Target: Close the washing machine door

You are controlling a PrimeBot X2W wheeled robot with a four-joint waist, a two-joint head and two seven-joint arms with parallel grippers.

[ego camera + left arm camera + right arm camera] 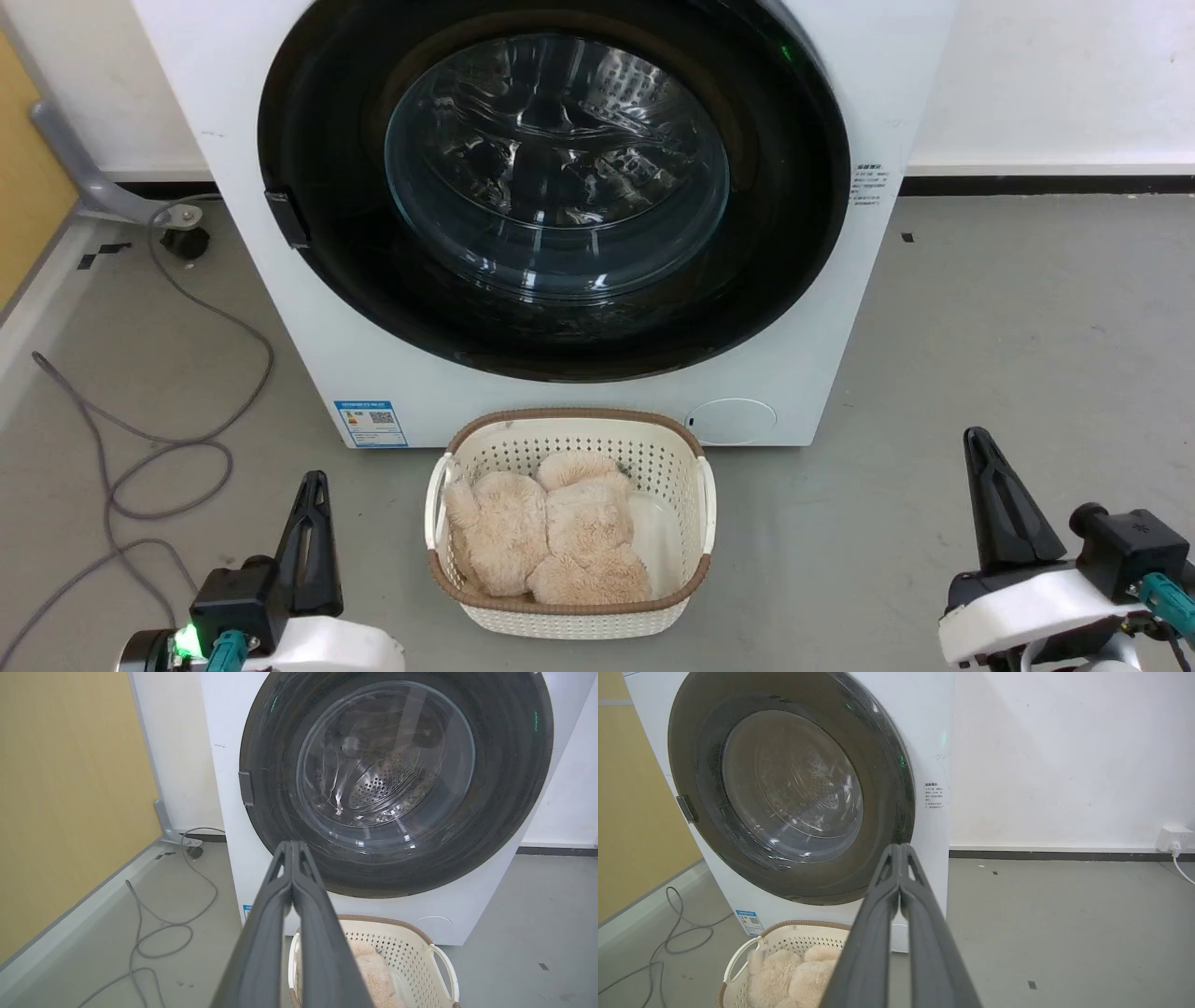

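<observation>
The round black washing machine door [555,177] lies flush against the front of the white washing machine [224,103]. Just in front, on the grey floor, a cream laundry basket [571,427] holds a fluffy beige plush toy [546,537]. The left gripper [315,481] and right gripper [977,437] flank the basket, fingers pressed together, holding nothing.

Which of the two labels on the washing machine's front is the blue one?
The QR sticker at the lower left corner of the washing machine. The other label, right of the washing machine door, is small dark print on white.
</observation>
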